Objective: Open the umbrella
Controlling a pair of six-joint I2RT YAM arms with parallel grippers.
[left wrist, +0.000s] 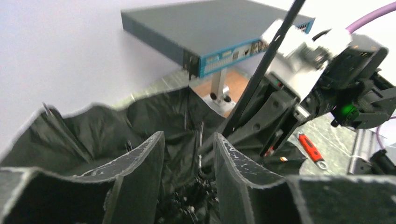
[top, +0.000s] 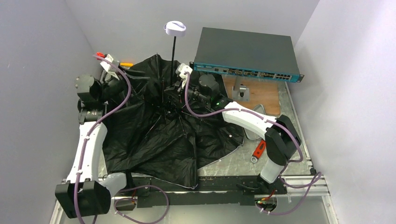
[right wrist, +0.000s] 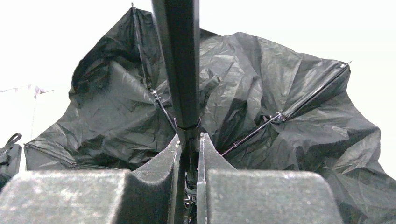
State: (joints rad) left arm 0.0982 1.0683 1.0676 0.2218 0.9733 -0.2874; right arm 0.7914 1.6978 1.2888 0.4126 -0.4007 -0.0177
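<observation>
The umbrella lies with its black canopy (top: pixel 159 135) spread over the left half of the table, ribs showing. Its thin black shaft (top: pixel 173 60) rises to the pale handle (top: pixel 175 29) at the back. My right gripper (top: pixel 176 91) is shut on the shaft low down, near the hub; in the right wrist view (right wrist: pixel 189 140) the fingers pinch the shaft (right wrist: pixel 180 60) with the canopy (right wrist: pixel 261 93) behind. My left gripper (top: pixel 128 84) is open and empty over the canopy's left side. In the left wrist view (left wrist: pixel 189 140) the shaft (left wrist: pixel 261 70) and the right gripper lie just ahead.
A large dark grey box with a teal front (top: pixel 247 51) stands on a metal post (top: pixel 241 91) at the back right, over a brown board (top: pixel 264 98). A red-handled tool (top: pixel 258 150) lies right of the canopy. Grey walls close in on the left, back and right.
</observation>
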